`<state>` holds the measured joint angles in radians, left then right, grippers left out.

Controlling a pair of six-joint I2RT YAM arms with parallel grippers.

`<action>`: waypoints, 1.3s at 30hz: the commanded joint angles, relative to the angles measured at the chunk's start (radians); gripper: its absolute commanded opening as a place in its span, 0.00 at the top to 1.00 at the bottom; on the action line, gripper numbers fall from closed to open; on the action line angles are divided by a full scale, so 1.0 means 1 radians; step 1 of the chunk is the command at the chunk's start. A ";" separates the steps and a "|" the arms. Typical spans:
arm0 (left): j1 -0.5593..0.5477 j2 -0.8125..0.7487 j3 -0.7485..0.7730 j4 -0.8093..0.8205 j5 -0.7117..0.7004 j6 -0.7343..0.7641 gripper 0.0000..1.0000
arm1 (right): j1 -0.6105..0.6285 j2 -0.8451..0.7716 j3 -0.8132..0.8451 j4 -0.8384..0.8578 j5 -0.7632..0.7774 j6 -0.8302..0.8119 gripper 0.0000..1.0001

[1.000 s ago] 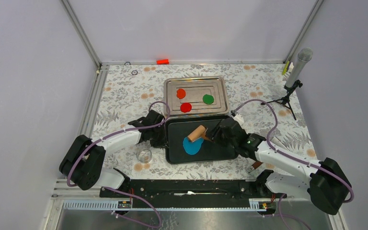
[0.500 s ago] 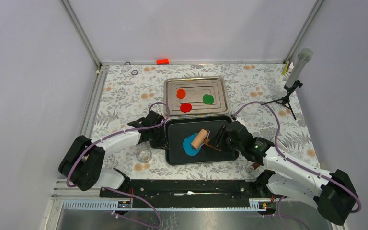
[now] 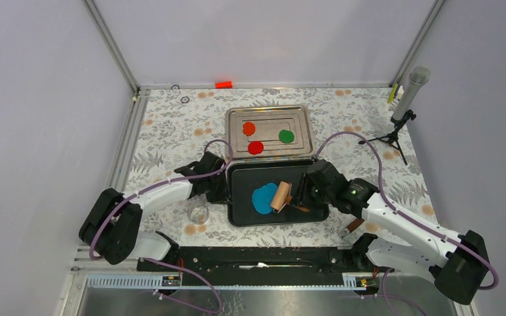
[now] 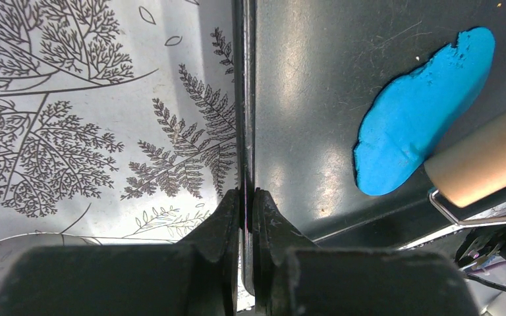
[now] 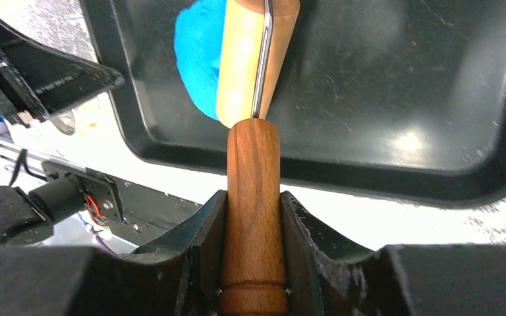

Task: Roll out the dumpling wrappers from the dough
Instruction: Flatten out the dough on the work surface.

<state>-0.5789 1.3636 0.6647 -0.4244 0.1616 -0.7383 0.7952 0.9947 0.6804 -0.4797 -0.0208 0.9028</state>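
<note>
The dough [image 3: 262, 199] is a flat, irregular bright blue sheet on the black tray [image 3: 244, 174]. A wooden roller [image 3: 281, 195] lies over the dough's right edge. My right gripper [image 3: 301, 196] is shut on the roller's dark wooden handle [image 5: 253, 164]; the pale barrel [image 5: 244, 59] and dough [image 5: 197, 52] lie ahead of it. My left gripper [image 3: 224, 191] is shut on the black tray's left rim [image 4: 245, 99], with the dough [image 4: 421, 125] to its right. Three dumpling wrappers, orange [image 3: 249, 128], red [image 3: 255, 147] and green [image 3: 286, 136], lie in the silver tray [image 3: 268, 109].
A small clear glass [image 3: 199, 214] stands left of the black tray's near corner. A microphone on a stand [image 3: 408, 92] is at the far right. A red block [image 3: 223, 84] sits at the table's back edge. The floral cloth [image 3: 165, 138] covers the table.
My right gripper has drawn the roller rightward and nearer across the dough, uncovering most of the blue sheet. The left gripper has kept its hold on the tray rim.
</note>
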 commanded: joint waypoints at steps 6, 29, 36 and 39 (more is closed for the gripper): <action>-0.004 -0.062 -0.004 0.059 0.047 -0.007 1.00 | 0.013 -0.042 0.086 -0.188 -0.073 -0.049 1.00; -0.004 -0.071 -0.040 0.083 0.051 -0.013 1.00 | 0.010 0.128 -0.173 0.070 -0.016 0.075 1.00; -0.003 -0.073 -0.038 0.082 0.051 -0.014 1.00 | 0.010 0.222 -0.165 0.103 0.004 0.078 1.00; -0.004 -0.075 -0.033 0.072 0.047 -0.009 1.00 | 0.010 0.155 -0.191 0.031 0.048 0.077 1.00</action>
<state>-0.5789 1.3285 0.6128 -0.3878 0.1722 -0.7498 0.8085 1.1519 0.5732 -0.1570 -0.2005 1.0103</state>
